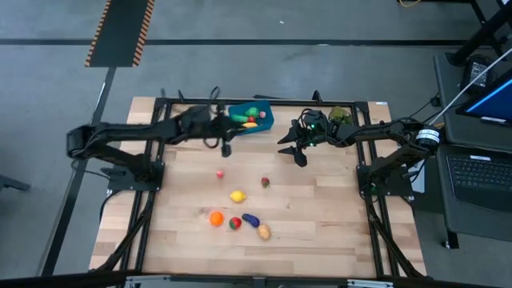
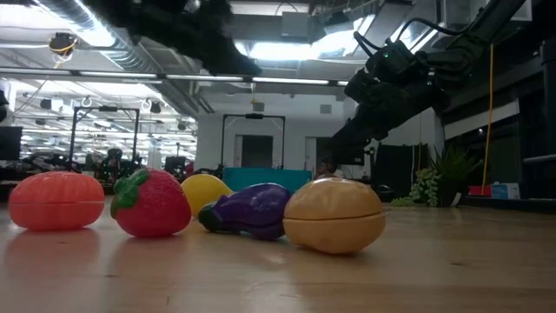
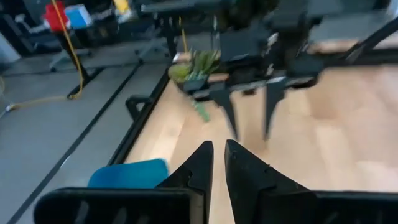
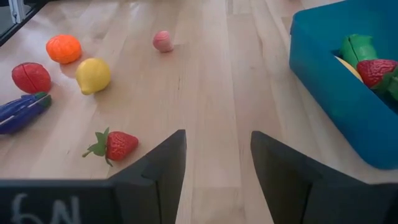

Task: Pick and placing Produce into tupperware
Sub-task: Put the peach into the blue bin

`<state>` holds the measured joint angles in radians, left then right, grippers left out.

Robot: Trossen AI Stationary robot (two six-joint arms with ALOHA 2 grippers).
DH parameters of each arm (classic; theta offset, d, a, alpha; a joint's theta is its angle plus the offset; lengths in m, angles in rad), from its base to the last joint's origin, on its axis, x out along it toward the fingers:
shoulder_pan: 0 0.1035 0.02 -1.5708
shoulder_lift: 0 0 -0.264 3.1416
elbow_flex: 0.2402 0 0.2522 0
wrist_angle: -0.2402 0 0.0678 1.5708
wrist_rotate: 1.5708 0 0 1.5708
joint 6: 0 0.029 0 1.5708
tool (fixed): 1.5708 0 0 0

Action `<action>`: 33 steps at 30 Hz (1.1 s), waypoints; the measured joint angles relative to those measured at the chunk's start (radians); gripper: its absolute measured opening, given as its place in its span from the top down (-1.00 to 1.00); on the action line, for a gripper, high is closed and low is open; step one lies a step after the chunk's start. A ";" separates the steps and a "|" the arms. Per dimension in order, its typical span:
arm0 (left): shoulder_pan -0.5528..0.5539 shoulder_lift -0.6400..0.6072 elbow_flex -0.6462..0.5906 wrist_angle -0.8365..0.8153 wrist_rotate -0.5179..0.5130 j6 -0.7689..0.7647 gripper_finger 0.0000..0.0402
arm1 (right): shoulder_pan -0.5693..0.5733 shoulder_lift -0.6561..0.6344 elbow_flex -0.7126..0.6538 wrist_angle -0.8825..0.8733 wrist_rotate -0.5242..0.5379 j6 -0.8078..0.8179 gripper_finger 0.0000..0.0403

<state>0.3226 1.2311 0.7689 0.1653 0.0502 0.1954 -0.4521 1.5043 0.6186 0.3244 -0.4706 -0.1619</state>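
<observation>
The wooden bench (image 1: 304, 208) carries everything, with the blue tupperware (image 1: 254, 118) near its far edge, already holding a green piece, a yellow piece and a strawberry. The left end effector (image 1: 226, 149) hangs just beside the tupperware's near side, over bare wood; its fingers are almost pressed together with a thin gap and nothing between them. The right end effector (image 1: 298, 154) hovers further right, fingers spread and empty, in front of the leafy plant sprig (image 1: 342, 114). Loose produce lies toward the bench's near half: a purple eggplant (image 1: 251, 220), a tan potato (image 1: 263, 232), an orange (image 1: 216, 218), a lemon (image 1: 238, 196), a red piece (image 1: 234, 223), a strawberry (image 1: 265, 182) and a small pink piece (image 1: 220, 174).
</observation>
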 joint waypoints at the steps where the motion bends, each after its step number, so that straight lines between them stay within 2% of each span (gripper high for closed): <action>1: -0.013 -0.036 -0.039 0.024 -0.006 -0.013 0.84 | 0.000 0.000 0.000 0.000 0.000 0.000 0.09; 7: -0.088 -0.225 -0.237 0.148 -0.025 -0.061 0.89 | 0.000 0.000 0.000 0.002 0.000 0.000 0.09; 13: -0.160 -0.388 -0.395 0.183 -0.179 -0.091 0.95 | 0.000 0.000 0.000 0.003 0.000 0.002 0.09; 18: -0.203 -0.488 -0.498 0.197 -0.200 -0.141 0.99 | 0.000 0.000 0.000 0.006 0.000 0.004 0.09; 26: -0.284 -0.547 -0.615 0.195 -0.186 -0.169 0.95 | 0.000 0.000 0.000 0.030 0.000 0.004 0.09; 33: -0.314 -0.544 -0.631 0.158 -0.186 -0.188 0.86 | 0.000 0.000 0.000 0.075 -0.001 0.013 0.09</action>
<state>0.0090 0.6873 0.1383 0.3236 -0.1360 0.0075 -0.4522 1.5040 0.6186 0.3998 -0.4712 -0.1485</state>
